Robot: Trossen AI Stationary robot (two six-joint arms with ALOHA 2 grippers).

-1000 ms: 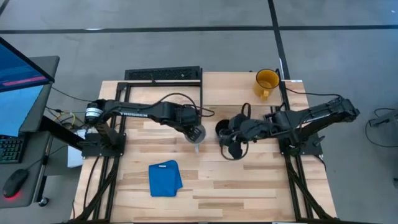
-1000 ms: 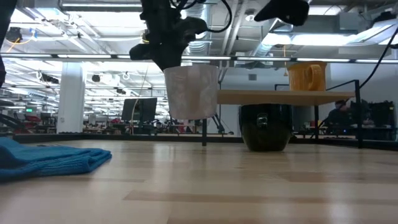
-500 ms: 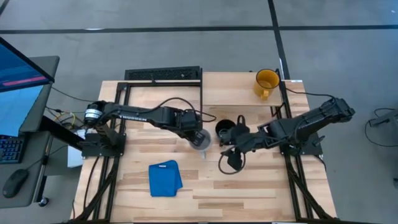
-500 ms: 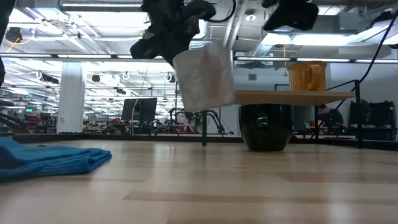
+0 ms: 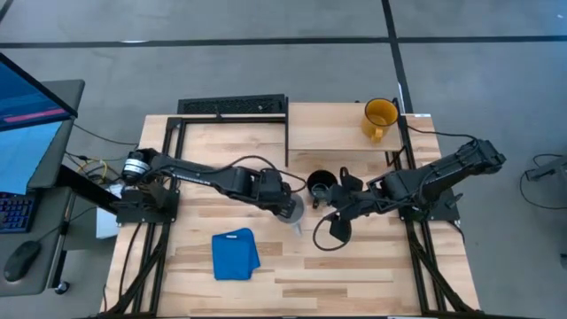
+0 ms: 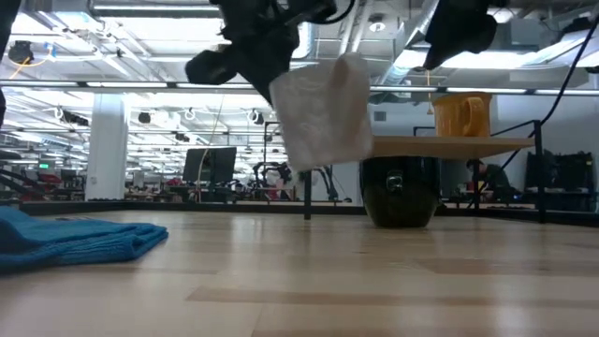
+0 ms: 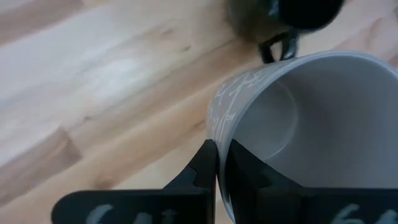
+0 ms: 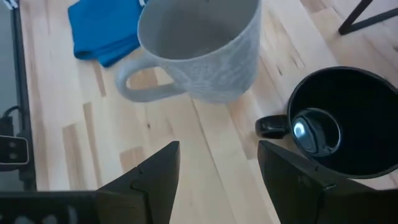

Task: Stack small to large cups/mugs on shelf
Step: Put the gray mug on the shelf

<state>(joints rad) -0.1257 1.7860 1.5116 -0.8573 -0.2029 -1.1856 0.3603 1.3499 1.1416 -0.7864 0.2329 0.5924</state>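
Hanging tilted above the surface, the pale grey-white mug is sitting in your left gripper, whose fingers are pinching its rim, 1 on the outer wall and 1 inside the bowl. You are seeing the mug clear of the wood in the low view, leaning with its base swung toward the black mug. From above, the grey-white mug is hovering near the middle of the surface, just beside the black mug and apart from it. The black mug is standing upright on the surface, in front of the shelf, its handle pointing toward the grey-white mug. The yellow mug is resting upright on the shelf, at the corner on the right arm's side.

Your right gripper is hanging over the surface close to the black mug, its 2 fingers spread wide and holding nothing. The blue folded cloth is lying flat on the surface, nearer the front edge and well apart from all 3 mugs.
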